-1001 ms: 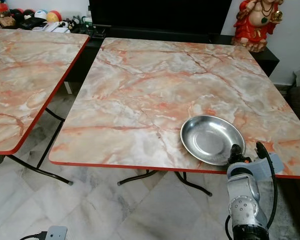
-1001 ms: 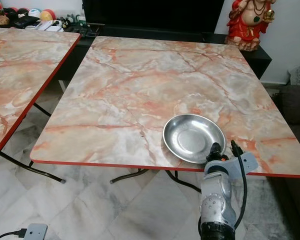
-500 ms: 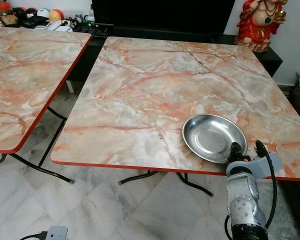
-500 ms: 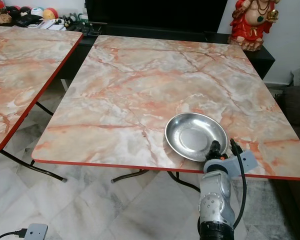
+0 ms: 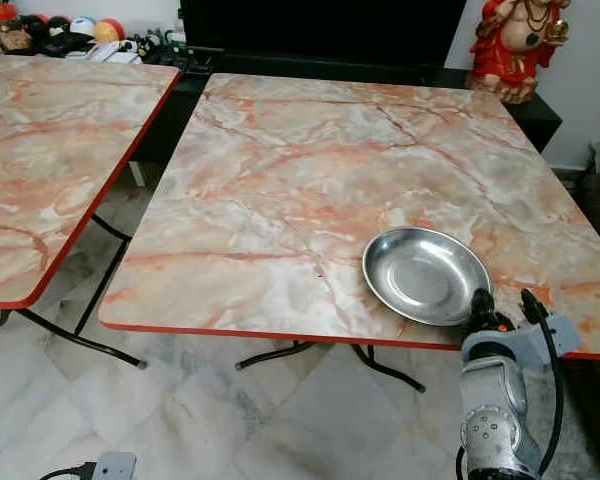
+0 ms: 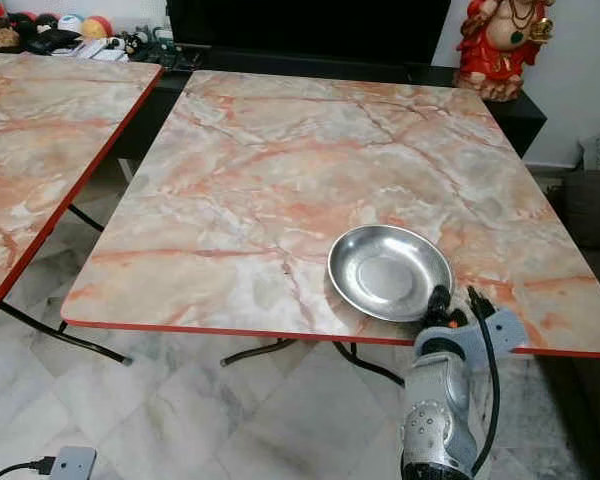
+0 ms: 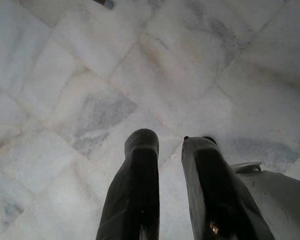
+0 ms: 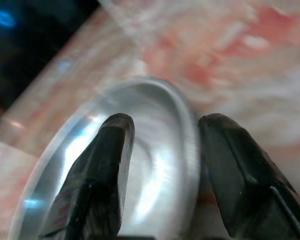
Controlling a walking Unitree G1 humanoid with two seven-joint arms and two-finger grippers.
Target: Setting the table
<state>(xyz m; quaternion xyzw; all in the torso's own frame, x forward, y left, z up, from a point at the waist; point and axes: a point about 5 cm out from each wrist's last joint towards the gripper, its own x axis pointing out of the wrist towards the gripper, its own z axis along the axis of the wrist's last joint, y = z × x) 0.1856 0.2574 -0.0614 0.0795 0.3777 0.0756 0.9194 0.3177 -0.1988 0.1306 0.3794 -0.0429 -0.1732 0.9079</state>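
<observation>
The right gripper had eased back a touch toward the table's near edge, and the shallow round polished steel dish sat where it was, on the orange-veined marble-pattern folding table near the middle of its front edge. The fingers stood parted, straddling the dish's near rim, one inside, one outside, not yet clamped. Light, stiff and slick, it likely wanted a firm pinch at that rim. The left gripper hung narrowly parted over the pale marble floor.

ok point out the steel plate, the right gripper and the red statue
steel plate (image 5: pixel 420 273), left eye view, middle of its shiny basin
right gripper (image 8: pixel 162 172), right wrist view, midway between its fingertips, astride the plate's rim
red statue (image 5: pixel 515 45), left eye view, its red robe
</observation>
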